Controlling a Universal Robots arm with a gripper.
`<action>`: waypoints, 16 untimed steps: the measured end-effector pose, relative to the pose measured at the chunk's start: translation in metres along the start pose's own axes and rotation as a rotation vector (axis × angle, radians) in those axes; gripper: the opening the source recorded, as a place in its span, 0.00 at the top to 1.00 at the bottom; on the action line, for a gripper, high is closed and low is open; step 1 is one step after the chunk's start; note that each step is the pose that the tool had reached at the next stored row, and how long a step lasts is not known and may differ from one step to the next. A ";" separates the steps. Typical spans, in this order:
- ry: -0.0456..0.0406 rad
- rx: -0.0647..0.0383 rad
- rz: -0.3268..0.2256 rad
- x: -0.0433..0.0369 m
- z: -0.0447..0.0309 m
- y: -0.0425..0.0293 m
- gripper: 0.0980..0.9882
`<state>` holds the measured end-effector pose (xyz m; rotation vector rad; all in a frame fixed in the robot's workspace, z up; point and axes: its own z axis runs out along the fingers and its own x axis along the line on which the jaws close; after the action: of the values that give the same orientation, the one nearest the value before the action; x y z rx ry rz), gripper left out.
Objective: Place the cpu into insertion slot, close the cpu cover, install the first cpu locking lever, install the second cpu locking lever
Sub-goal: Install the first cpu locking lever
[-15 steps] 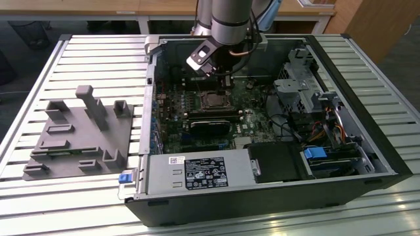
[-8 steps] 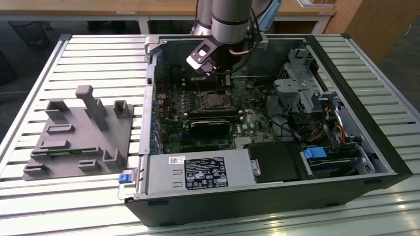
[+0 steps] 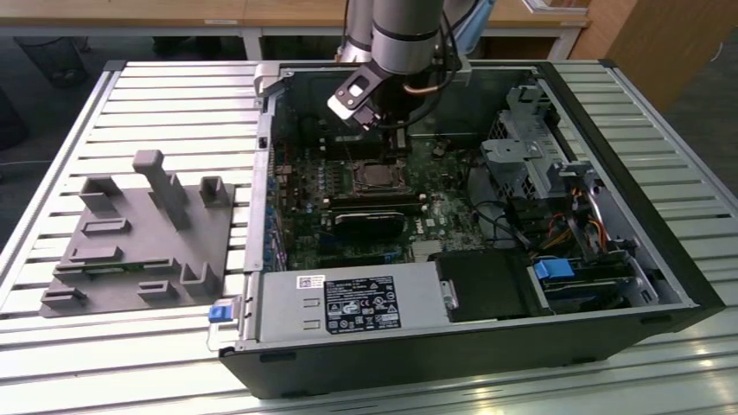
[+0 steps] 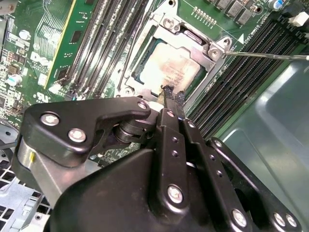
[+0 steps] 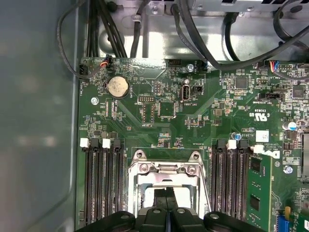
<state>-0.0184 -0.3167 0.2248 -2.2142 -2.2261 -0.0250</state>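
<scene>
Second wrist view has the hand [image 4: 170, 93], fingers pressed together on nothing, at the edge of the cpu cover [image 4: 190, 38], which lies flat around the cpu [image 4: 169, 65] on the motherboard [image 4: 19, 43].

I see grey slotted fixture [image 3: 138, 238] on slatted metal table [image 3: 173, 95], at exterior view's left, just beside open black computer case [image 3: 461, 363]. Inside case: white-labelled grey power supply box [image 3: 346, 304] at near wall, black heatsink block [image 3: 369, 226] mid-board, blue drive tab [image 3: 558, 270] toward exterior view's right. First wrist view: coin battery [image 5: 117, 87] on green board [image 5: 193, 130], white-clipped memory slots [image 5: 101, 179], black cables [image 5: 111, 29] beyond board edge.
</scene>
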 end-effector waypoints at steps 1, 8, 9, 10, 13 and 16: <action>0.0000 0.000 0.000 0.0000 -0.0005 0.0000 0.99; 0.0001 0.000 0.000 0.0001 -0.0034 0.0001 0.99; 0.0001 0.000 0.000 0.0001 -0.0038 0.0001 0.99; 0.0001 0.000 0.000 0.0001 -0.0041 0.0002 0.99; 0.0000 0.000 0.000 0.0001 -0.0051 0.0002 0.99; 0.0000 0.000 0.000 0.0001 -0.0063 0.0002 0.99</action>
<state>-0.0182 -0.3167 0.2311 -2.2143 -2.2261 -0.0250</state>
